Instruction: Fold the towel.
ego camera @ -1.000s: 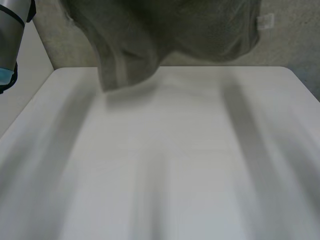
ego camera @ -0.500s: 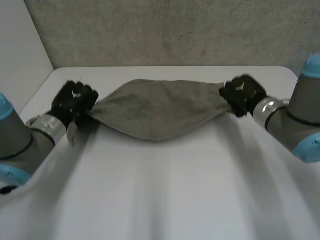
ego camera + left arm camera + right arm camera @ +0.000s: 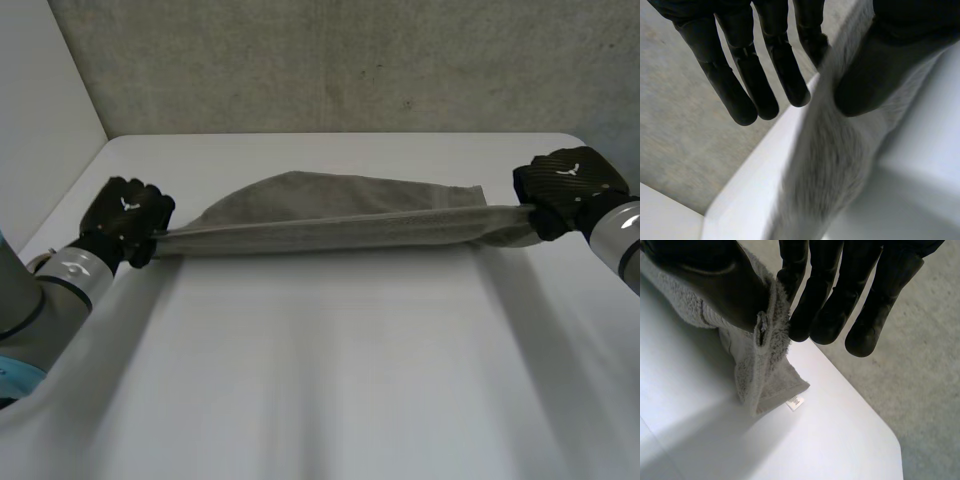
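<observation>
A grey towel (image 3: 330,215) is stretched taut across the far half of the white table (image 3: 330,380), its far part lying on the tabletop. My left hand (image 3: 125,215) holds the towel's left end, and my right hand (image 3: 570,185) holds its right end. In the left wrist view the thumb (image 3: 875,70) pinches the towel (image 3: 830,160) against a finger while the other fingers stay straight. In the right wrist view the thumb (image 3: 715,285) presses a towel corner (image 3: 755,370) against a finger. A small white label (image 3: 796,402) hangs by another, free corner.
A grey rough wall (image 3: 350,60) rises behind the table's far edge, and a white wall (image 3: 40,110) stands at the left. The table's rounded far right corner (image 3: 890,440) lies just beyond my right hand.
The towel came down from high in front of the camera to the table. Both hands have moved apart and lower, pulling the sagging towel into a tight band.
</observation>
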